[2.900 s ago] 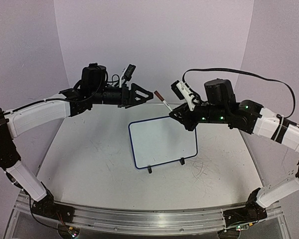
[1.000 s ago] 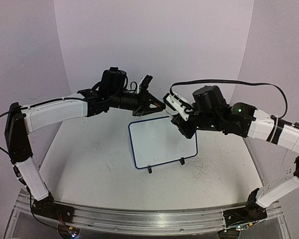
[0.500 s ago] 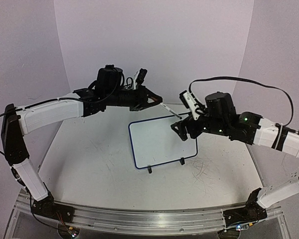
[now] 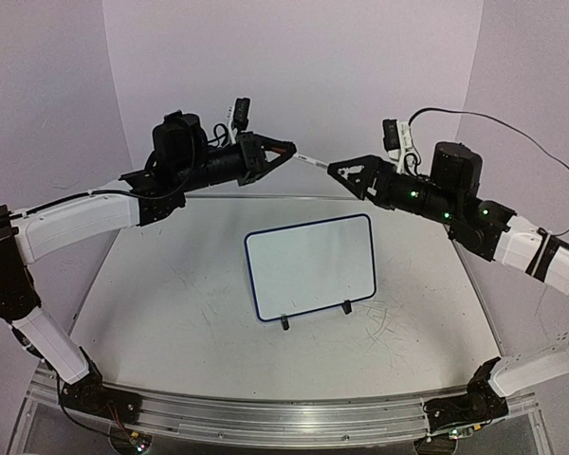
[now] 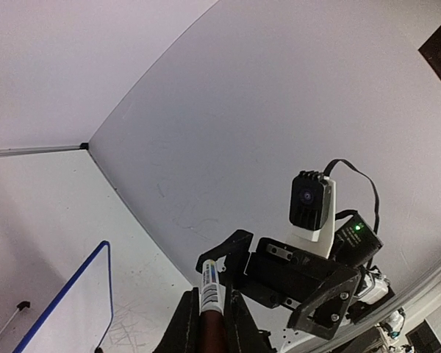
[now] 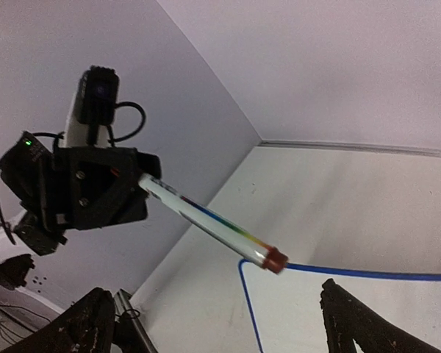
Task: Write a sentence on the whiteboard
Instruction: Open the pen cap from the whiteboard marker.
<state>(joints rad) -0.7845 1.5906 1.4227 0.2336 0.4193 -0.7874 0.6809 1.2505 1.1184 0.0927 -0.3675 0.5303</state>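
Above the whiteboard (image 4: 311,267), left fingers (image 4: 275,149) clench the marker (image 4: 308,159) — light, stiff, slick; grip it mid-barrel — while right fingers (image 4: 343,168) stand released.

Whiteboard (image 4: 310,265) on the table (image 4: 171,313) — behind it, a marker (image 4: 308,159) in the left pincer (image 4: 286,150), right pincer (image 4: 346,178) to its right.

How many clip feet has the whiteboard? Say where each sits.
2. Both sit on the near edge of the whiteboard: the left foot toward its left corner, the right foot toward its right corner. None looks hidden.
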